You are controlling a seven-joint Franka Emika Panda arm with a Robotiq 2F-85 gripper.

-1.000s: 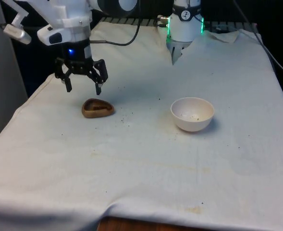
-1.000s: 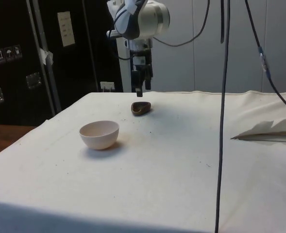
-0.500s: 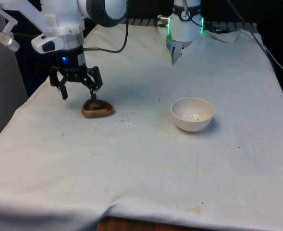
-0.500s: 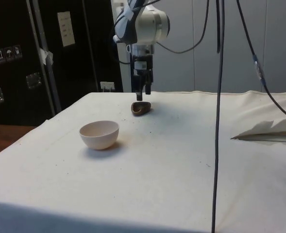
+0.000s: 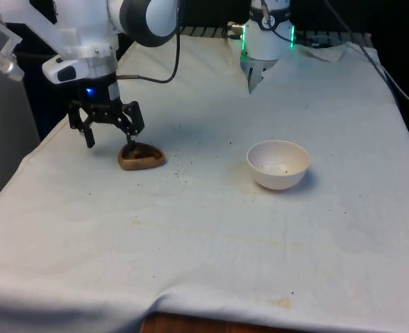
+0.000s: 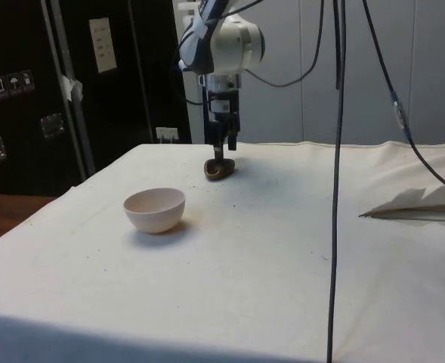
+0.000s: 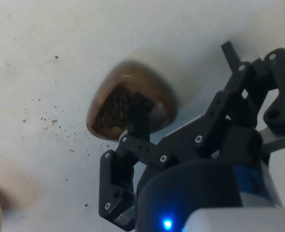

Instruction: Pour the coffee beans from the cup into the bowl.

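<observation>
Bench (image 5: 211,236) under white cloth; white bowl (image 5: 278,164) right of centre in the front view; brown cup (image 5: 141,156) of beans at middle left; fingers (image 5: 130,129) spread, straddling its rim, grasping nothing; lower squarely, clamp wall firmly before lifting.

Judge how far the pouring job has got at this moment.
Done: nothing poured; the white bowl holds no beans. In hand: the open gripper straddles the brown cup's rim, one finger over the coffee beans. Left: grasp, carry, pour.
</observation>
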